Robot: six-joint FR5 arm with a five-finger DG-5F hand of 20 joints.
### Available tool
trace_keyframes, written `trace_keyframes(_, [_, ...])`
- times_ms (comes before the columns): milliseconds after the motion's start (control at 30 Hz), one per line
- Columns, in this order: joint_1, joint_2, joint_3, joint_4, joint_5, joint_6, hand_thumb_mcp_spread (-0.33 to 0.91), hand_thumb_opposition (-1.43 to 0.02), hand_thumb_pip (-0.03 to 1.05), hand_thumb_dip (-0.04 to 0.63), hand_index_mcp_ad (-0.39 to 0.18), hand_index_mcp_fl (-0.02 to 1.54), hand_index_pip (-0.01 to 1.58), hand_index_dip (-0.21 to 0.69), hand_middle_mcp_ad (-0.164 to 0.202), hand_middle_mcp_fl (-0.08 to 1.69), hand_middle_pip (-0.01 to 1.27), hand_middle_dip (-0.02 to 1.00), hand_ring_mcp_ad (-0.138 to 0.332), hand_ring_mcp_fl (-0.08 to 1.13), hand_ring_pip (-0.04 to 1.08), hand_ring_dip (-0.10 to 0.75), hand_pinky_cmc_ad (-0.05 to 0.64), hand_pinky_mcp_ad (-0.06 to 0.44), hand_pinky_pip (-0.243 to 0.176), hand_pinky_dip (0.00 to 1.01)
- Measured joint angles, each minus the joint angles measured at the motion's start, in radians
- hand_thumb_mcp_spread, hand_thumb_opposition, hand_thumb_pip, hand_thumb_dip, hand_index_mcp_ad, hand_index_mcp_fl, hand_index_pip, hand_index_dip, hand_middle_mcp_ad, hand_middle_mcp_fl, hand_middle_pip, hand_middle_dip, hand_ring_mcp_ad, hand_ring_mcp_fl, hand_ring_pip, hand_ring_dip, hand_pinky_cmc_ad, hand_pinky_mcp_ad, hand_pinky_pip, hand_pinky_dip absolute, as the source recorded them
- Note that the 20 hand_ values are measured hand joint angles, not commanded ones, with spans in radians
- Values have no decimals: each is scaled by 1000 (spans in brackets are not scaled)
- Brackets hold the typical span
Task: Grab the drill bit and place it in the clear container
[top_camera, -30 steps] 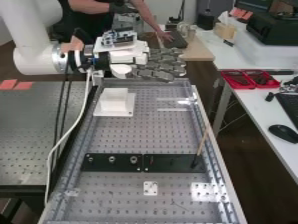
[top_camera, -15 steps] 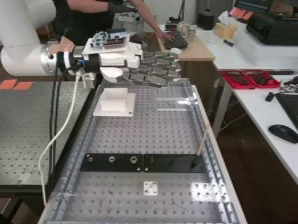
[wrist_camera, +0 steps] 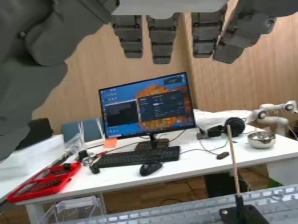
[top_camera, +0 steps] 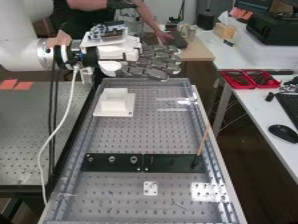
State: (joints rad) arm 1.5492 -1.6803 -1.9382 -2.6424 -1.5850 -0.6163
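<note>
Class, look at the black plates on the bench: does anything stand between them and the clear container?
In the high view, nothing visible stands between the black plates and the clear container, just perforated bench top. The white block sits off to one side, and the tan rod rises at the plates' end.

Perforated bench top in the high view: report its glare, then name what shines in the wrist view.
High view: whitish glare patches toward the right side of the perforated bench top, one far, one near; wrist view: highlights on the metal bowl, and a glowing monitor.
</note>
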Motion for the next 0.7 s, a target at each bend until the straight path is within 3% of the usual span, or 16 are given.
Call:
trace_keyframes(267, [4,29,1,-7,-17,-15,161,-705,305,19,-24,23,72,136,75,-7,138,129,230,12,63,-37,312,162,-141,239])
trace_keyframes(700, [16,49,36,-116,-11,-28,164,-705,305,23,-12,23,72,136,73,-7,138,120,243,12,66,-37,312,173,-141,239])
